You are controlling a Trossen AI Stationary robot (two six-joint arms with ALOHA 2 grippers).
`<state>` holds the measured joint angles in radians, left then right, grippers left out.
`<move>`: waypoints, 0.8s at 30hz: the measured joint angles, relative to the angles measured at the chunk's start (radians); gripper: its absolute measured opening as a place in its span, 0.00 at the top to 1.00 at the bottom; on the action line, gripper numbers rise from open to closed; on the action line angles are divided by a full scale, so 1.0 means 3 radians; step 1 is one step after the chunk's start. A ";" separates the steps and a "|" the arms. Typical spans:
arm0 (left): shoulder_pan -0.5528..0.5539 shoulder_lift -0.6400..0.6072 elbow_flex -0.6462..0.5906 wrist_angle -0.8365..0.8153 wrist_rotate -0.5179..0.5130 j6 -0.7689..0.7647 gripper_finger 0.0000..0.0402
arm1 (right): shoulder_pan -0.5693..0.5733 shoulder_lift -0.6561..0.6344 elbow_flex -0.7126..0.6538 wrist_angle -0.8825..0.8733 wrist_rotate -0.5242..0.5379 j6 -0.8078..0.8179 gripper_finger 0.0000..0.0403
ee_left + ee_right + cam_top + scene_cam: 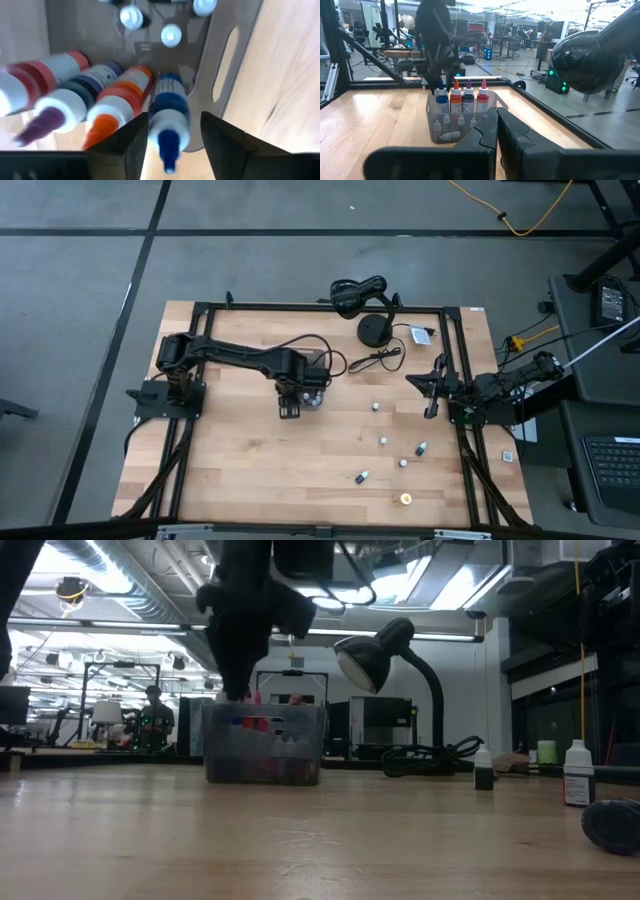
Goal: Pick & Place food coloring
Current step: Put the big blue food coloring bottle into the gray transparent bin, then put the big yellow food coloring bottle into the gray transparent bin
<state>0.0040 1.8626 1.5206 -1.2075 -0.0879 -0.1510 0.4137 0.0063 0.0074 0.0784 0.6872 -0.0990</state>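
No text can be read; the bottle labels (105, 76) are too blurred.

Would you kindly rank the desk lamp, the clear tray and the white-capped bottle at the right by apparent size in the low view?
1. Desk lamp: largest.
2. Clear tray: close behind the lamp.
3. White-capped bottle: smallest, though it stands nearer the camera, so it is truly small.
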 joint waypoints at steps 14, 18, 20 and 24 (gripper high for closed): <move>-0.0231 -0.0004 0.0960 -0.0502 0.0178 -0.0118 0.34 | 0.0000 -0.0001 -0.0001 0.0000 0.0000 0.0001 0.96; -0.0465 -0.0004 0.1306 -0.0668 0.0177 -0.0170 0.34 | -0.0001 -0.0001 0.0000 -0.0001 0.0000 0.0001 0.96; -0.0612 -0.0004 0.1435 -0.0674 0.0179 -0.0207 0.34 | 0.0000 0.0000 0.0000 0.0000 0.0000 0.0000 0.96; -0.0882 -0.0004 0.1538 -0.0620 0.0152 -0.0285 0.34 | -0.0001 -0.0001 0.0000 -0.0001 0.0000 0.0001 0.96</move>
<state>-0.2606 1.8614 1.9820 -1.3936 -0.0424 -0.2364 0.4135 0.0061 0.0074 0.0782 0.6872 -0.0988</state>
